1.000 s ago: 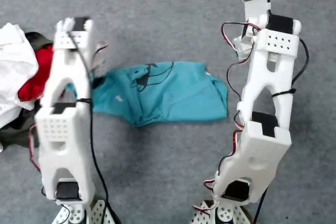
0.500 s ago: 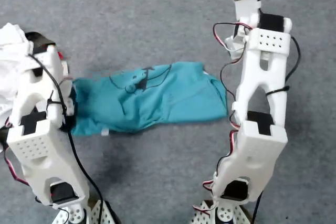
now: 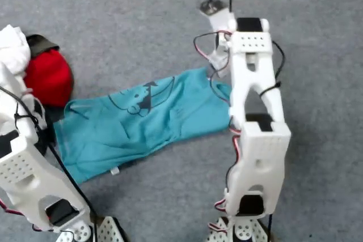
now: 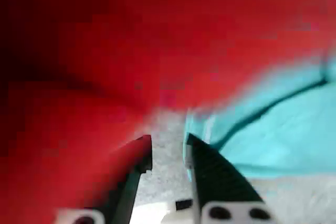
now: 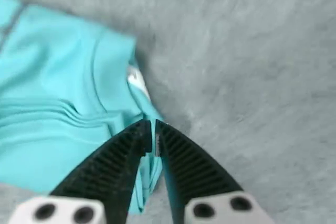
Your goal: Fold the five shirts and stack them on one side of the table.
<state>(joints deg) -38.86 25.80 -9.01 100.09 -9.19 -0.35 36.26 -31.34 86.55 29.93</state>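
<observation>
A teal shirt [image 3: 142,117] with a dark drawing lies slanted across the grey table, partly folded. My right gripper [image 5: 152,129] is shut above the edge of the teal shirt [image 5: 52,103], close to a small white label [image 5: 135,80]. The right arm [image 3: 252,83] stands over the shirt's right end. My left gripper [image 4: 168,148] is open low over the table. The teal shirt's edge [image 4: 283,129] lies against one finger and a red shirt [image 4: 79,51] is on the other side. The left arm [image 3: 22,162] is at the teal shirt's left end.
A heap of shirts sits at the table's left edge: red [image 3: 48,77], white [image 3: 14,46] and a dark one [image 3: 39,42]. Bare grey table [image 3: 317,140] lies to the right of the right arm and along the far side.
The teal shirt has slid left and turned, its left end going down towards the front edge. Both arms moved left, and the left arm swung out to the table's left edge, uncovering the red shirt.
</observation>
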